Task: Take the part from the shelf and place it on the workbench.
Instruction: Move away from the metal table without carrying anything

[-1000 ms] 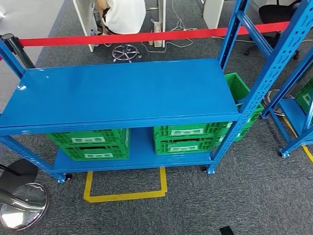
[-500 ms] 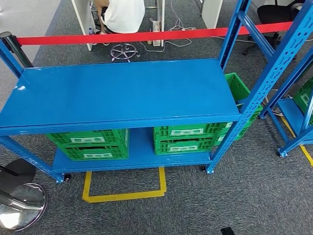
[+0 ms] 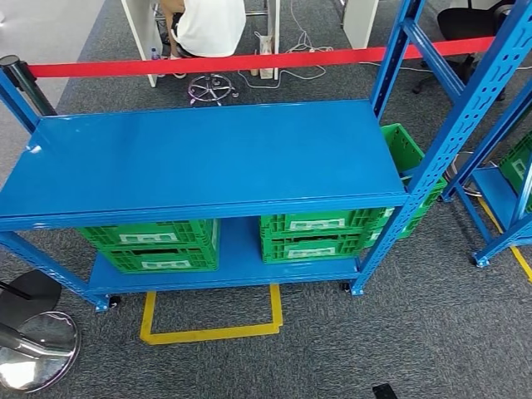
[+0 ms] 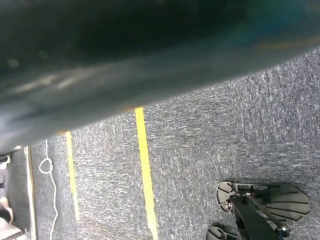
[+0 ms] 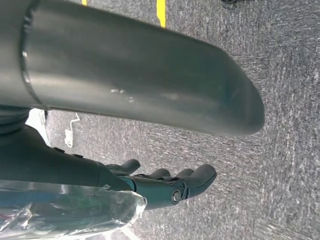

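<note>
Right wrist view: our right hand (image 5: 166, 187) is gripping the bagged part (image 5: 71, 212); left fingers' state we cannot tell. We are carrying, seeking the workbench next.

Blue rack standing on grey carpet in front of a red barrier tape

A blue metal shelf (image 3: 207, 158) is sitting at centre, green crates (image 3: 157, 245) lying beneath it; a yellow floor marking (image 3: 210, 332) is showing at 6 o'clock, a red tape (image 3: 251, 61) is stretching across 12, and a chrome stand base (image 3: 34, 353) is resting at 8.

blue shelf (image 3: 207, 158), green crates (image 3: 157, 245), red tape (image 3: 251, 61)
</note>
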Motion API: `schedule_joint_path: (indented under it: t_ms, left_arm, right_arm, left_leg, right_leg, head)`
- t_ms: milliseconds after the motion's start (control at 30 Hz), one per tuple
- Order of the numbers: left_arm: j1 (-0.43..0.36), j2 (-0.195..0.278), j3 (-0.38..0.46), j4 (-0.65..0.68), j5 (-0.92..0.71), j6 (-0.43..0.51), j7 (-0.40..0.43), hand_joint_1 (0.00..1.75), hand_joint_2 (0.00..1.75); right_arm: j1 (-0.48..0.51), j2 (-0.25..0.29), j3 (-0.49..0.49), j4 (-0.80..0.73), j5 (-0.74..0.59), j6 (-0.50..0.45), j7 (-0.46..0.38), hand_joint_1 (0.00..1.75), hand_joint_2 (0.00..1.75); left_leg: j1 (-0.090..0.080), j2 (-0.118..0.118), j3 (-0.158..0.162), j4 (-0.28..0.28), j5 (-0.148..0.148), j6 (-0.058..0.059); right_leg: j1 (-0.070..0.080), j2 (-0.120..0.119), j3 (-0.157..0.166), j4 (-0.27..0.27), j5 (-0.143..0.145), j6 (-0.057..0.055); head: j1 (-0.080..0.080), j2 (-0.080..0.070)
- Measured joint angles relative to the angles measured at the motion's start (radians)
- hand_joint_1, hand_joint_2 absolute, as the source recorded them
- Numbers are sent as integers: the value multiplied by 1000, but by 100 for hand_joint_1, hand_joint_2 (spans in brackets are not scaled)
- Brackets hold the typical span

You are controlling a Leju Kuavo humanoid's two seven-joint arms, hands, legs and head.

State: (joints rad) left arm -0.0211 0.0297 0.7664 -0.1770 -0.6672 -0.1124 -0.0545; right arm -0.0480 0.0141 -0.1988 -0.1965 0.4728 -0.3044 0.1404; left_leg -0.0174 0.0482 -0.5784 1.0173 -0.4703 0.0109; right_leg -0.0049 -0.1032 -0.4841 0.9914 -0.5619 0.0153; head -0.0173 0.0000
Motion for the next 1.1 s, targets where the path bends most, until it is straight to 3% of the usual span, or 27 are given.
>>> schedule_joint_path:
  t_ms: [100,167,233,267,300,333,400,433,467,533,600,667,733,800,833,900,967,1033,1100]
  left_arm:
    - [2,2,0,0,0,-3,1,0,0]
    - [0,2,1,0,0,-5,2,0,0]
    - [-4,1,0,0,0,-6,2,0,0]
    - [-6,1,1,0,0,-7,2,0,0]
    - [-7,0,1,0,0,-7,2,0,0]
    - [-6,-1,1,0,0,-8,2,0,0]
    - [-4,-3,1,0,0,-8,2,0,0]
    - [-3,-1,1,0,0,-9,2,0,0]
    - [-4,0,1,0,0,-9,2,0,0]
    - [-4,3,1,0,-1,-8,2,0,0]
    - [0,2,1,0,-1,-7,2,0,0]
    - [2,2,1,0,-1,-7,2,0,0]
    - [-3,1,1,0,-2,-7,2,0,0]
    - [-5,-1,1,0,-2,-7,2,0,0]
    - [-3,-2,1,0,-2,-7,2,0,0]
    - [1,-3,1,0,-2,-7,2,0,0]
    - [-1,-2,1,0,-2,-6,2,0,0]
    - [-6,0,1,0,-2,-6,2,0,0]
    - [-5,2,1,0,-2,-6,2,0,0]
  right_arm:
    - [-2,0,9,-1,26,-2,0,0,0]
    - [-3,-1,16,-1,36,-2,1,0,0]
    - [0,-2,20,-1,39,-2,2,0,0]
    - [1,-2,22,-1,40,-1,3,0,0]
    - [3,-2,23,-1,40,-1,5,0,0]
    - [5,-2,24,-1,40,-1,6,0,0]
    - [6,-3,25,-1,40,-1,7,0,0]
    - [7,-2,26,-1,40,-1,8,0,0]
    - [6,-2,27,0,39,0,8,0,0]
    - [6,0,28,1,38,2,8,0,0]
    - [5,0,28,1,36,2,10,0,0]
    - [5,0,28,1,36,2,10,0,0]
    - [6,-1,28,1,36,2,10,0,0]
    - [8,-2,28,1,35,2,10,0,0]
    - [8,-2,28,1,35,2,10,0,0]
    - [7,-2,28,1,35,2,10,0,0]
    - [6,-2,28,1,35,2,10,0,0]
    - [5,-2,28,1,35,2,10,0,0]
    - [1,-2,28,0,35,2,10,0,0]
  left_leg:
    - [-2,-9,7,-19,5,19]
    - [5,-25,23,-47,19,27]
    - [9,-45,28,-56,24,30]
    - [10,-58,27,-56,24,30]
    - [10,-72,28,-55,23,28]
    - [11,-86,29,-55,23,25]
    - [16,-116,32,-47,18,13]
    - [18,-130,29,-39,14,4]
    - [19,-143,24,-29,10,-5]
    - [21,-165,11,-16,10,-19]
    - [26,-179,5,-13,11,-28]
    - [27,-141,-16,28,-12,-36]
    - [25,-81,-78,149,-69,-40]
    - [26,-59,-143,271,-107,-39]
    - [26,-57,-153,288,-99,-36]
    - [23,-46,-115,206,-35,-26]
    - [8,6,-48,79,15,-11]
    - [-8,42,-20,20,15,-1]
    - [-8,21,-17,6,12,5]
  right_leg:
    - [-3,-2,17,-10,2,12]
    - [-4,40,-1,30,-26,15]
    - [-8,88,-67,157,-85,18]
    - [-10,96,-104,225,-108,20]
    - [-12,99,-132,268,-114,23]
    - [-14,100,-142,272,-99,26]
    - [-24,116,-105,168,-20,35]
    - [-30,142,-78,104,9,41]
    - [-34,164,-58,56,26,40]
    - [-33,186,-42,31,23,29]
    - [-29,162,-37,32,25,12]
    - [-26,137,-34,30,27,-4]
    - [-20,108,-31,30,23,-16]
    - [-13,77,-29,30,18,-23]
    - [-10,63,-26,30,14,-25]
    - [-7,38,-15,29,6,-25]
    - [-4,16,-8,29,-6,-19]
    - [-1,-7,-5,27,-16,-12]
    - [0,-32,8,24,-22,-5]
  head:
    - [-1,0]
    - [2,0]
    - [5,0]
    - [6,0]
    - [7,0]
    - [7,0]
    - [7,0]
    - [9,0]
    - [10,0]
    - [11,0]
    - [10,0]
    - [4,0]
    - [-4,0]
    - [-4,0]
    - [-4,0]
    - [-5,0]
    - [-5,0]
    - [-5,0]
    - [-4,0]
